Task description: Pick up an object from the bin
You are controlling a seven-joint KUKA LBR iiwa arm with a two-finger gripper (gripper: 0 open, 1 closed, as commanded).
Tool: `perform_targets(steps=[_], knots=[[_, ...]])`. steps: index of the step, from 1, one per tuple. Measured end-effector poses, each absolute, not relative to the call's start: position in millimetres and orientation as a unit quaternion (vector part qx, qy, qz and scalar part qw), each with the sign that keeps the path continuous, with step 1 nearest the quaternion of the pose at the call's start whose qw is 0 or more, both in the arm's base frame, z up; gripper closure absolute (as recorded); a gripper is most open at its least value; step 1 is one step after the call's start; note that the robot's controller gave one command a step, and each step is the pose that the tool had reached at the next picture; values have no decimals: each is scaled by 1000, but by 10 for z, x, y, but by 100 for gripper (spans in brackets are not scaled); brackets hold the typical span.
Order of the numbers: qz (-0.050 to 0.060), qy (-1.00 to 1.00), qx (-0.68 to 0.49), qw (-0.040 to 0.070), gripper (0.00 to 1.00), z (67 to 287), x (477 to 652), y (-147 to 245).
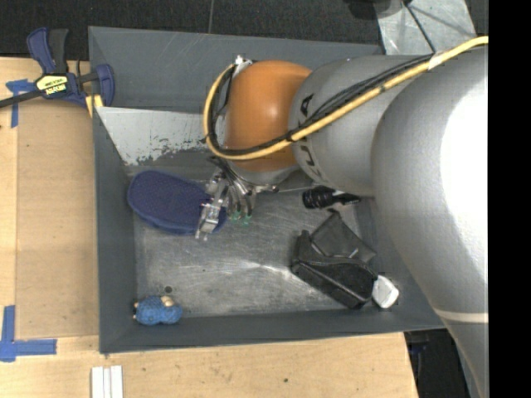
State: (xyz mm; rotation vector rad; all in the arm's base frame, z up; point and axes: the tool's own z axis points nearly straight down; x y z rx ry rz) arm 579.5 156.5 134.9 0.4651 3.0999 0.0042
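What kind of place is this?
Probably a robot testing lab. A big grey robot arm with cables reaches into a grey metal bin holding just a few odd things, like a dark blue pad and a small blue toy.

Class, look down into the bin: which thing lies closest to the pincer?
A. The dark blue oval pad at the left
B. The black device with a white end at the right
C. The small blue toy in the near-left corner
A: the pincer sits at the right edge of the dark blue oval pad, while the small blue toy and the black device lie well apart from it.
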Motion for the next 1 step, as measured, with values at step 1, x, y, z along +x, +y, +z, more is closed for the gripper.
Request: perform_targets(steps=[1], knots=[[1,989,147,4,100,1770,5816,1557]])
